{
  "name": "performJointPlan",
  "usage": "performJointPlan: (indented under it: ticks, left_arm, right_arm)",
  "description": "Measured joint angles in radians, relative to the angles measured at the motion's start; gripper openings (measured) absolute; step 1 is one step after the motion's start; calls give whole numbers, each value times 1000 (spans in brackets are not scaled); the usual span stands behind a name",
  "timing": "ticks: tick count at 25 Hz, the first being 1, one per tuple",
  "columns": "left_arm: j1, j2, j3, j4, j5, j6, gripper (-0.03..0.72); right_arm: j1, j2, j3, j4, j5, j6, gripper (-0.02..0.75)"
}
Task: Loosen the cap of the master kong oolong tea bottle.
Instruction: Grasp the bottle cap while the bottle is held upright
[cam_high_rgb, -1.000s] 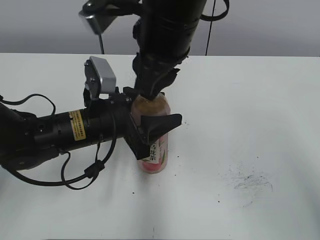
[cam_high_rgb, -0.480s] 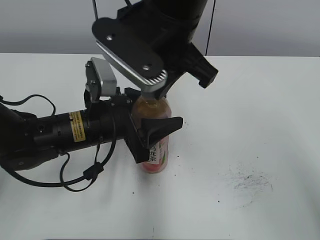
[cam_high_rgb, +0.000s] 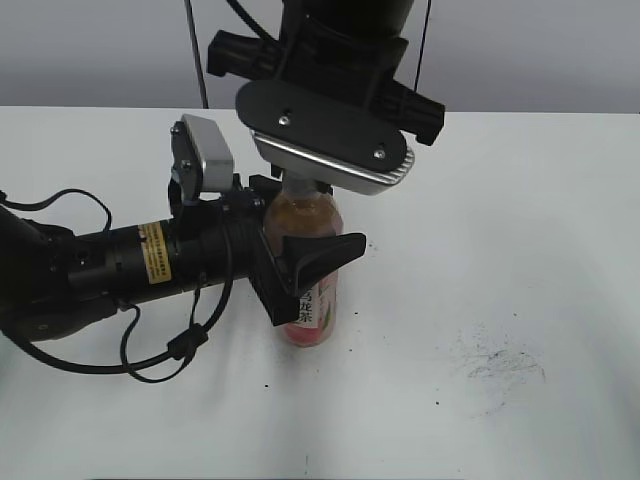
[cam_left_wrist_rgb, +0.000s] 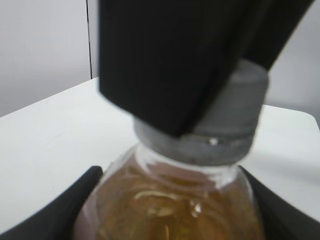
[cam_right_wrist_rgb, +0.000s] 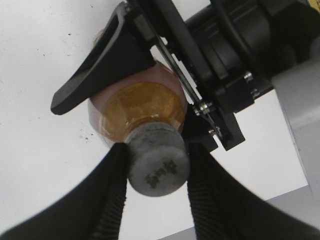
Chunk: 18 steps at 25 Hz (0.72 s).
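My left gripper (cam_high_rgb: 300, 265) clamps the slim clear plastic bottle (cam_high_rgb: 310, 300) of amber tea upright on the white table (cam_high_rgb: 520, 250); my right gripper (cam_right_wrist_rgb: 156, 167) pinches its round grey ribbed cap (cam_right_wrist_rgb: 159, 165).

A white table (cam_high_rgb: 520, 200) with dark scuff marks (cam_high_rgb: 500, 365) stands before a plain grey wall (cam_high_rgb: 90, 50)

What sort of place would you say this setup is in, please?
Probably a robotics lab bench: a bare white table scuffed with dark marks, a plain grey wall, and two black robot arms working one tea bottle.
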Motion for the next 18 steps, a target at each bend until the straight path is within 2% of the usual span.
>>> performJointPlan:
  ticks: [4, 9, 12, 18]
  left_arm:
    - [0, 0, 0, -1, 0, -1, 447]
    - [0, 0, -1, -27, 6, -20, 447]
    - [0, 0, -1, -28, 8, -20, 447]
    - [0, 0, -1, -29, 8, -22, 447]
  right_arm:
    - [-1, 0, 0, 0, -1, 62, 295]
    - [3, 4, 1, 58, 2, 320, 477]
    - [4, 4, 1, 57, 4, 653, 525]
    - [4, 4, 1, 0, -51, 1457, 536]
